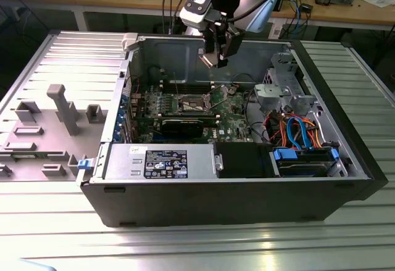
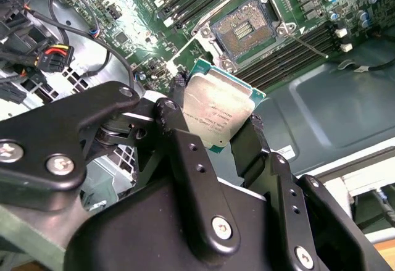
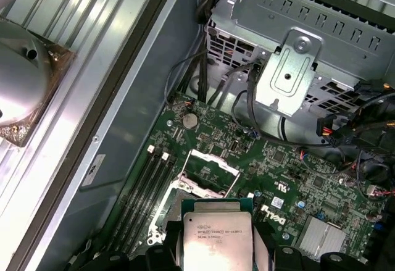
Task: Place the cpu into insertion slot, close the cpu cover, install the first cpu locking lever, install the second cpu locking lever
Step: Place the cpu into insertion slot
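the gripper (image 1: 215, 61) is clamped on the cpu (image 3: 213, 240), held by its edges; the insertion slot (image 2: 244, 29) lies open below, apart

Fine print on the cpu (image 3: 215, 240), white lettering on the green board (image 3: 271, 178), a printed sticker (image 1: 165, 163) on the power supply (image 1: 120, 160)

An open black computer case (image 1: 247, 203) lies on its side on a ribbed metal bench (image 1: 185, 246) — green motherboard (image 1: 237, 113) exposed, labelled power supply (image 1: 163, 163) along its near wall, blue drive caddy (image 1: 305, 160) beside orange and blue cables (image 1: 299, 129). A grey moulded panel (image 1: 62, 116) rests at the exterior view's left.
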